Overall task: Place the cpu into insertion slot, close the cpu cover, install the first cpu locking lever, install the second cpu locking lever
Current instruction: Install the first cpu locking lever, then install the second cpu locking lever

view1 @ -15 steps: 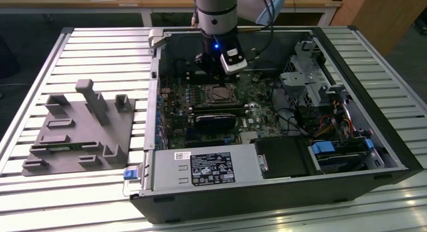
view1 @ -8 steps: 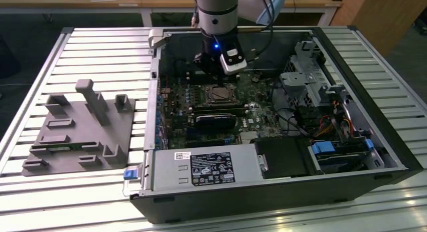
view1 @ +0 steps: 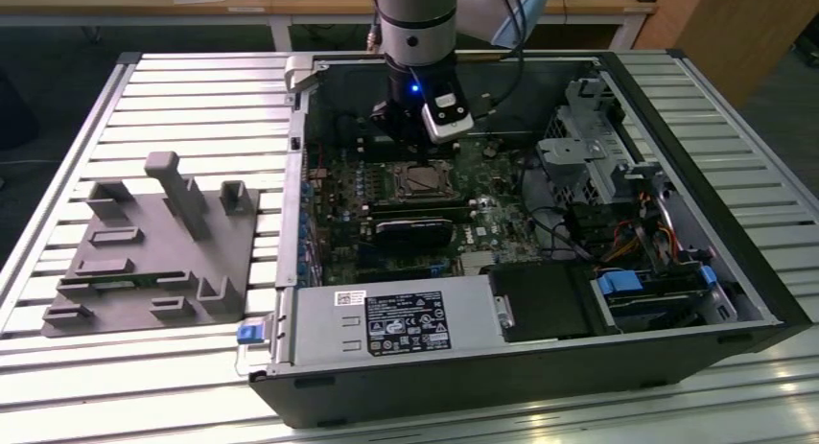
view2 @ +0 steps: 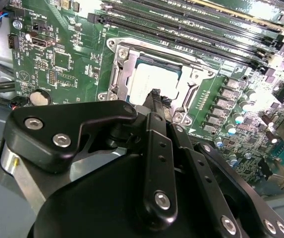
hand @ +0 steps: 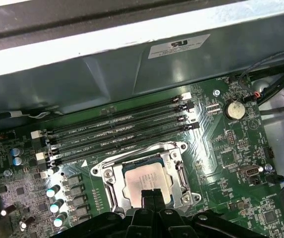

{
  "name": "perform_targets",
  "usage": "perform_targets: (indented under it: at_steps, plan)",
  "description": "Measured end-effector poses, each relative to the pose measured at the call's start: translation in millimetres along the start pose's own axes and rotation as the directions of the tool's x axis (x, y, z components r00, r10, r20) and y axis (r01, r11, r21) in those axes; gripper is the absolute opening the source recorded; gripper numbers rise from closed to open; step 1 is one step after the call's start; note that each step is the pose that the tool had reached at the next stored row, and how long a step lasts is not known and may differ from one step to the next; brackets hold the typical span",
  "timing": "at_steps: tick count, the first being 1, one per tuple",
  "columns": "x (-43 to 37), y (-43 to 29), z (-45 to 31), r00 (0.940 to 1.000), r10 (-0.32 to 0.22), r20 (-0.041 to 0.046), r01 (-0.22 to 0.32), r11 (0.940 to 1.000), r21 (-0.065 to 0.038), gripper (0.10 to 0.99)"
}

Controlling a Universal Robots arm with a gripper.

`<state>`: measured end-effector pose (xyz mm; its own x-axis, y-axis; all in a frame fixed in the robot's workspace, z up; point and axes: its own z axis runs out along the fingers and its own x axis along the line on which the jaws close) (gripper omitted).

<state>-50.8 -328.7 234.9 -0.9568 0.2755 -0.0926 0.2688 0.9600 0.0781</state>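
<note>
The cpu (hand: 144, 178) (view2: 151, 78), a dull silver square, lies flat in the insertion slot (view1: 420, 181) on the green motherboard. The cpu cover (hand: 178, 172) (view2: 118, 74), a silvery frame with a square window, lies down around the chip's edges. A thin metal locking lever (view2: 181, 58) runs along one side of the socket; whether it is latched I cannot tell. My gripper (view1: 419, 152) (view2: 155, 94) (hand: 150, 194) hangs just above the socket's edge, its two black fingers pressed together with nothing between them.
The motherboard sits deep in an open computer case (view1: 716, 223) with walls all round. Long black memory slots (hand: 122, 130) run beside the socket. A silver-grey labelled power-supply box (view1: 407, 321), a black card (view1: 409, 229), cables (view1: 634, 235) and a grey fixture (view1: 153, 257) lie nearby.
</note>
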Motion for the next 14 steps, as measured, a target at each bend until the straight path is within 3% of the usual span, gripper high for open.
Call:
perform_targets:
  at_steps: [14]
  plan:
    - [0.0,0.0,0.0,1.0,0.0,-0.0086,0.0,1.0,0.002,0.106]
